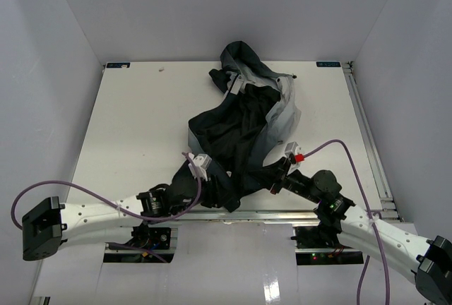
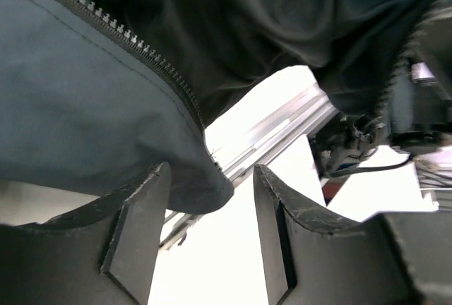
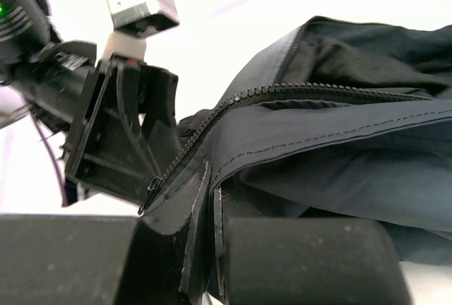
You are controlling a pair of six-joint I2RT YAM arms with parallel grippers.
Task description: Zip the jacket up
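The table (image 1: 141, 121) is white and matte, and it fills most of the top view. Three plain walls stand around it: a back wall (image 1: 226, 8), a left wall (image 1: 35, 93) and a right wall (image 1: 413, 93). All are pale grey-white. A metal rail (image 1: 369, 142) runs along the right edge of the table, and a near rail (image 1: 268, 215) lies along its front edge. At the far corners sit two small dark tags, a left tag (image 1: 117, 66) and a right tag (image 1: 328, 64). In front of the near rail a white board (image 1: 233, 270) is glossy and gives back a bright spot of light. The light is soft and even, and shadows are weak.
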